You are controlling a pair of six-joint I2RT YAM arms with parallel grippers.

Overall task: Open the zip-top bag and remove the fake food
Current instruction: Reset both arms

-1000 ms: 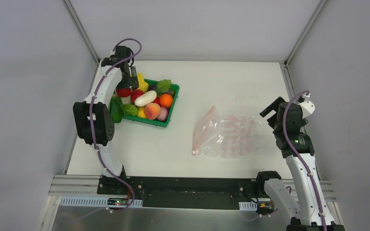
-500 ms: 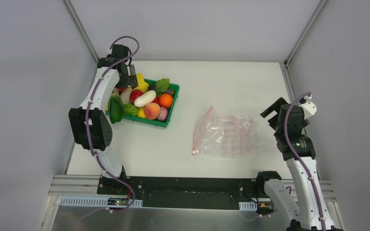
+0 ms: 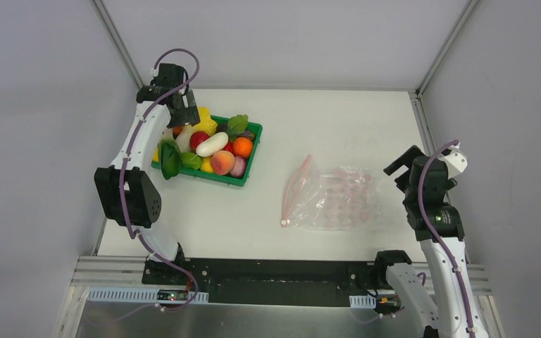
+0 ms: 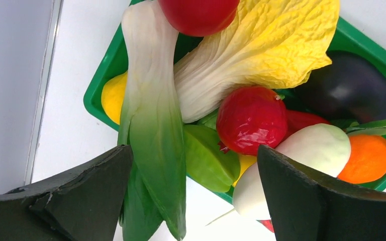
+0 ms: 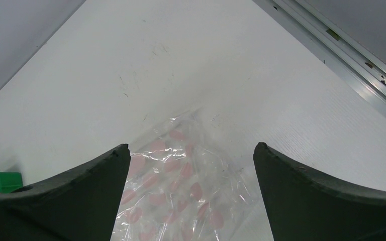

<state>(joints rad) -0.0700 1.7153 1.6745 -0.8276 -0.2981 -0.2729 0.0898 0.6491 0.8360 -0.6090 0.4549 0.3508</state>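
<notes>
The bag [image 3: 334,201] is seen lying flat on the bench [image 3: 338,120], right of centre in the top view. Its pink zip strip [image 3: 294,184] is at its left end and the mouth there is parted; nothing solid is made out inside it. The fake food [image 3: 218,151] is piled in a green tray [image 3: 220,179] in the upper left of that view, well apart from the bag.

The left pincer [image 3: 184,114] is held over the tray's upper left corner, its fingers spread wide and nothing gripped. In its wrist view only the heap below is framed between them, a red fruit [image 4: 251,118] and a white radish [image 4: 311,150] among it. The right pincer [image 3: 401,163] is held just off the bag's right edge, likewise wide open and empty.

The removal is judged to be all but done, so the step in hand is taken to be a clean withdrawal. The left arm is best lifted straight up before being swung away, so that the heaped pieces are not clipped and rolled off the tray. The bag should be checked for any small piece hidden by its folds and print, since that cannot be ruled out from these views.

No brand, label or readable writing is found; only pink blotches are printed on the bag
</notes>
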